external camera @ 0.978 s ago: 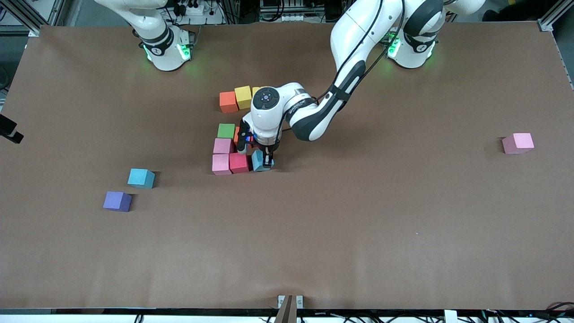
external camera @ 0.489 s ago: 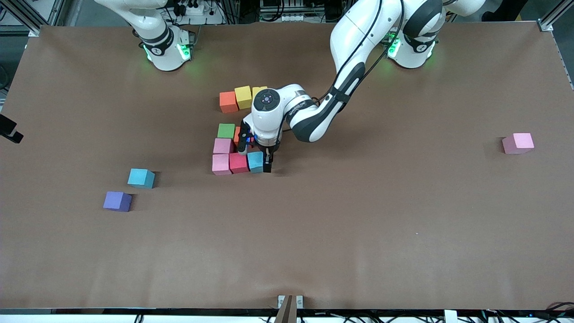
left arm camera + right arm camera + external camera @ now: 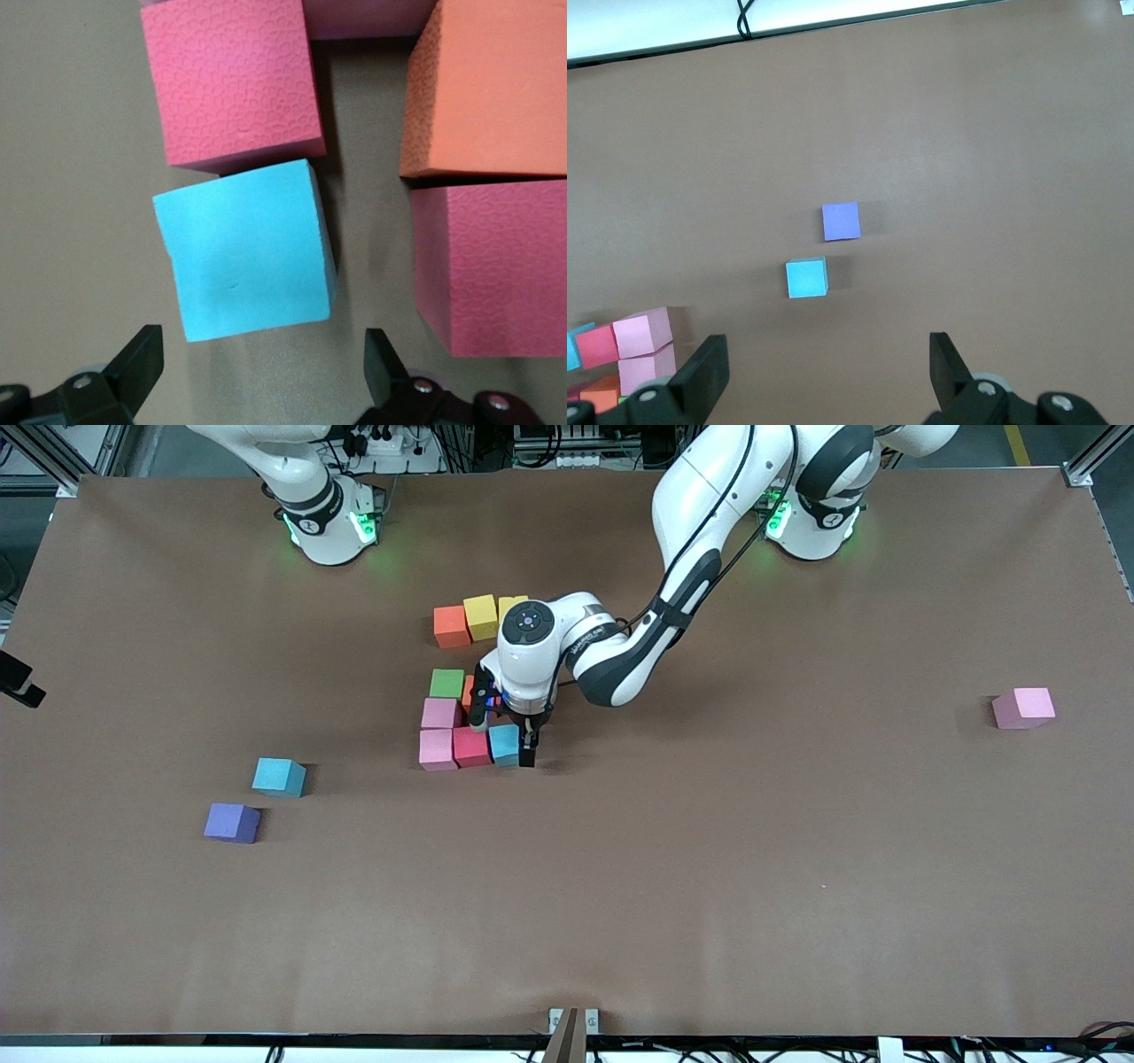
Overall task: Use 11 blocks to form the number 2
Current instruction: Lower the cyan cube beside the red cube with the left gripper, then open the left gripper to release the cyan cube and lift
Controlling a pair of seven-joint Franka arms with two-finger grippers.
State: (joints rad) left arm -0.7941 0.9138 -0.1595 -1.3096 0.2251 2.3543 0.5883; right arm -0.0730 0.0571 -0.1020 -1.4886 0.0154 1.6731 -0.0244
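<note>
From the front, the left gripper (image 3: pixel 510 737) sits low over the blue block (image 3: pixel 504 744), jaws apart around it; that block ends the nearest row of the number 2 (image 3: pixel 462 691), touching the red block (image 3: pixel 471 747).

Left wrist view: the blue block lies between the spread fingers (image 3: pixel 133 363), untouched.

Right wrist view: the waiting right gripper (image 3: pixel 824 376) hangs with jaws wide; a purple block (image 3: pixel 841 220) and a second blue one (image 3: pixel 806 277) lie well past them

Brown table cover (image 3: pixel 709 886)
</note>
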